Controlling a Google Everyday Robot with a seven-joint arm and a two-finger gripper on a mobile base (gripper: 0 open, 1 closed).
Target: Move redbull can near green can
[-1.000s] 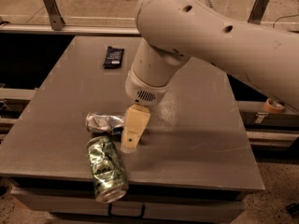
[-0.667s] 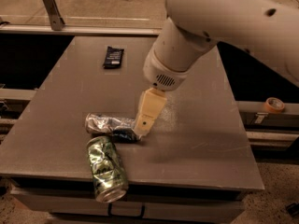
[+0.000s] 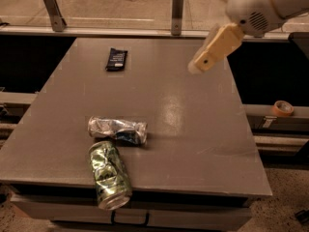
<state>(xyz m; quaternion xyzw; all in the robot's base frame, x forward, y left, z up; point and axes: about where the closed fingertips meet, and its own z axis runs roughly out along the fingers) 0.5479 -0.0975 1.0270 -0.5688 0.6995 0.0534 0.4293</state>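
Observation:
The redbull can (image 3: 117, 129), slim, silver and crinkled with dark bluish patches, lies on its side on the grey table (image 3: 193, 129) near the front left. The green can (image 3: 108, 174), fatter with a pale mottled pattern, lies on its side just in front of it, its far end touching or almost touching the redbull can, its silver end toward the table's front edge. My gripper (image 3: 199, 66) is raised high at the upper right, far from both cans, with nothing in it.
A flat black packet (image 3: 116, 59) lies at the back left of the table. A roll of tape (image 3: 282, 108) sits on a ledge to the right. A railing with metal posts (image 3: 177, 12) runs behind the table.
My gripper has lifted away from the redbull can, moving up and to the right. The redbull can stays lying beside the green can.

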